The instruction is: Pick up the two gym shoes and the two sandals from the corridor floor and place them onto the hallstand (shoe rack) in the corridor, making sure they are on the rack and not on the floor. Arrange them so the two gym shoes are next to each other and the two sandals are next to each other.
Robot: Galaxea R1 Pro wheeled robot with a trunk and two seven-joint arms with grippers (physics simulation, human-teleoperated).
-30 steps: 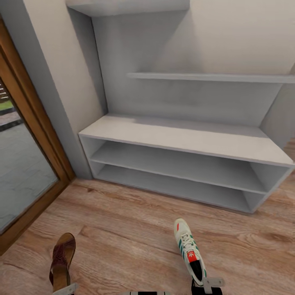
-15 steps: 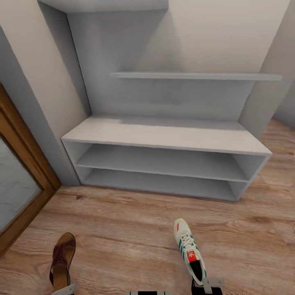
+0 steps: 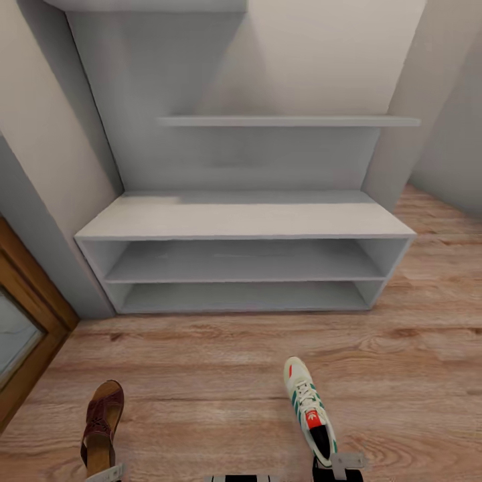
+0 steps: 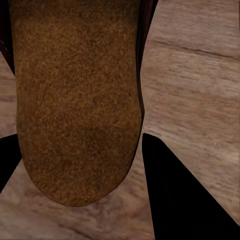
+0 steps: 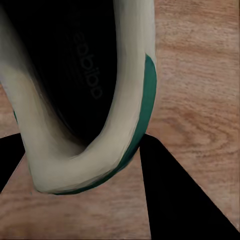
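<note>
The left gripper [image 4: 80,165] grips the heel of one sandal [image 3: 100,425]; the right gripper [image 5: 82,160] grips the heel of one gym shoe [image 3: 309,408]. Both are above the corridor floor [image 3: 201,375]. Beyond, the hallstand [image 3: 244,221] stands against the wall, top and both shelves bare.

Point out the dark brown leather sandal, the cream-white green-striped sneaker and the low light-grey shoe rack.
dark brown leather sandal [image 3: 100,425]: head view, straps.
cream-white green-striped sneaker [image 3: 308,408]: head view, laces.
low light-grey shoe rack [image 3: 244,219]: head view, flat top.
</note>
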